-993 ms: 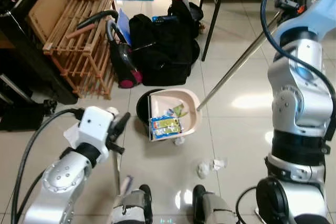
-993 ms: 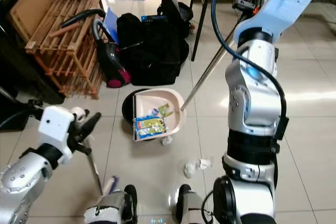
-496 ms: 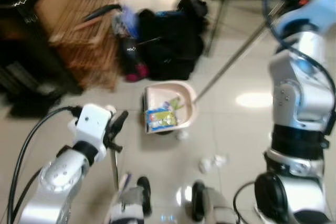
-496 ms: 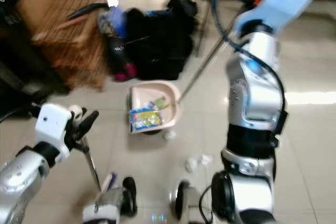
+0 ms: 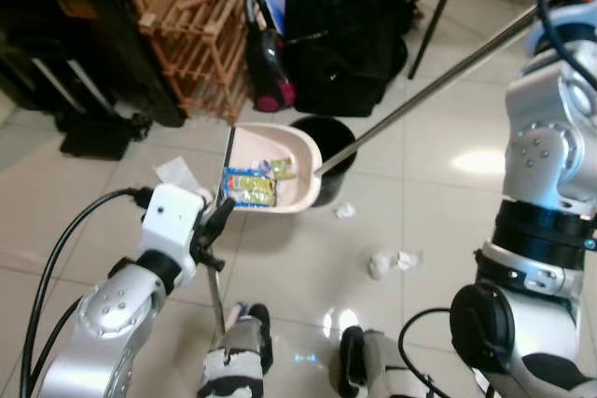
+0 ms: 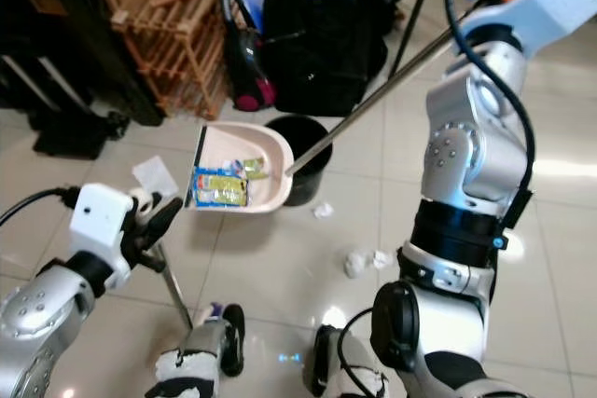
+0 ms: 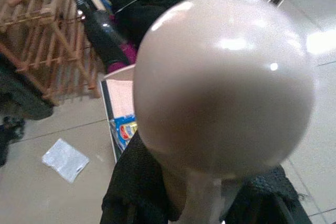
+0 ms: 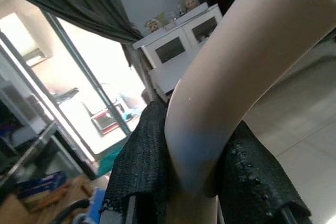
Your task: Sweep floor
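Nearest you, the left gripper (image 5: pixel 213 230) is clenched on the broom handle (image 6: pixel 173 292), whose brush end is hidden behind the robot's feet. Crumpled paper (image 5: pixel 390 261) lies on open tile just ahead. Beyond, the dustpan (image 5: pixel 273 180) (wrappers inside) sits beside a black bin (image 5: pixel 338 137). Its long pole (image 5: pixel 438 79) runs up to the right gripper (image 8: pixel 184 182), clamped around the curved grip. Bags (image 5: pixel 347 44) and a wooden rack (image 5: pixel 191 25) crowd the far edge.

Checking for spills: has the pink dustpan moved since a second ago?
Yes. The pink plastic dustpan sat over the round black bin; now it lies off to the bin's left, uncovering it.
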{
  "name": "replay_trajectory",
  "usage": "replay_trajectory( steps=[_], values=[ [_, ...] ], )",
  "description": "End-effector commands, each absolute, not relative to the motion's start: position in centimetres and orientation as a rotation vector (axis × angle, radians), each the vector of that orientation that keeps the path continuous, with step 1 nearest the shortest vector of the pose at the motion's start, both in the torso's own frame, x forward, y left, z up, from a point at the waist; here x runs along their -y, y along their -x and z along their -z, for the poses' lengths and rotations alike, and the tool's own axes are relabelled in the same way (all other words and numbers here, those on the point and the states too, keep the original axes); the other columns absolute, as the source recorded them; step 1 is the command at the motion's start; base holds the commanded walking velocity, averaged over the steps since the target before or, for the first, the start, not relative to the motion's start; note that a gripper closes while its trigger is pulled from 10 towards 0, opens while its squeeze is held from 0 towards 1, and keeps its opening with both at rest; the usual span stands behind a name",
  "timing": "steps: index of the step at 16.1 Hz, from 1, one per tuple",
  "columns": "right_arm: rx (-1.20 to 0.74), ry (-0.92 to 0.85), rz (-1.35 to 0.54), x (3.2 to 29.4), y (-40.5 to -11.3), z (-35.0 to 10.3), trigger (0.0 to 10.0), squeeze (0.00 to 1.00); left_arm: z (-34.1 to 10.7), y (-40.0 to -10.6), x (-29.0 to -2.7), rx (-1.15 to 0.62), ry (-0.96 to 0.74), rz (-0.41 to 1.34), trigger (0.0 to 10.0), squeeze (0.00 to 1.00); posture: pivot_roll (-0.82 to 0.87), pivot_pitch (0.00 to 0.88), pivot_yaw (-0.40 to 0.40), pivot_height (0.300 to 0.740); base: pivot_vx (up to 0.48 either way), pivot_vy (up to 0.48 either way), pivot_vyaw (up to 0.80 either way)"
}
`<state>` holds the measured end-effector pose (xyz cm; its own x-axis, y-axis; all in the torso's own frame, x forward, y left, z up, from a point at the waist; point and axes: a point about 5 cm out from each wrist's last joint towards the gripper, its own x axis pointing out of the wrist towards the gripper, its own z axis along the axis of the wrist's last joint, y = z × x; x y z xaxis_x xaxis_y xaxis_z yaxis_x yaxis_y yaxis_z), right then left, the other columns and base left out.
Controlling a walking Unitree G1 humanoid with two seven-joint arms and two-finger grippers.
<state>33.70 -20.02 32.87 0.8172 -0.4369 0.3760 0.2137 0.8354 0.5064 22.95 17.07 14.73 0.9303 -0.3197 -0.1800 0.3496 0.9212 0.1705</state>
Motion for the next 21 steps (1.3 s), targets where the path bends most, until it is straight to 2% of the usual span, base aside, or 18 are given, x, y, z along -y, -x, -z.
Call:
replay_trajectory(
  steps=[1, 4, 6, 11, 16, 21],
  values=[
    [0.555, -0.435, 0.369, 20.5, -32.9, -34.0, 10.0, 0.00, -14.8, -23.1, -17.0, -0.150, -0.208, 0.354, 10.0, 0.00, 0.01, 0.267, 0.013, 0.740, 0.000, 0.000, 0.00],
    [0.532, -0.301, 0.325, 20.0, -32.9, -33.9, 10.0, 0.00, -14.6, -23.2, -16.6, -0.150, -0.209, 0.362, 10.0, 0.00, 0.00, 0.254, 0.006, 0.740, 0.000, 0.000, 0.00],
    [0.518, -0.298, 0.332, 20.2, -32.6, -33.3, 10.0, 0.00, -14.6, -23.2, -16.4, -0.146, -0.209, 0.369, 10.0, 0.00, 0.01, 0.241, 0.005, 0.740, 0.000, 0.000, 0.00],
    [0.479, -0.121, 0.336, 21.6, -31.4, -32.0, 10.0, 0.00, -15.2, -24.1, -16.2, -0.104, -0.246, 0.368, 10.0, 0.00, 0.00, 0.204, 0.011, 0.740, 0.000, 0.000, 0.00],
    [0.454, -0.128, 0.326, 22.1, -30.6, -31.4, 10.0, 0.00, -16.3, -25.4, -15.9, -0.055, -0.263, 0.380, 10.0, 0.00, -0.01, 0.173, 0.019, 0.740, 0.000, 0.000, 0.00],
    [0.426, -0.088, 0.252, 21.2, -30.5, -31.4, 10.0, 0.00, -16.7, -26.3, -16.3, -0.020, -0.272, 0.351, 10.0, 0.00, -0.01, 0.150, 0.005, 0.740, 0.000, 0.000, 0.00]
  ],
)
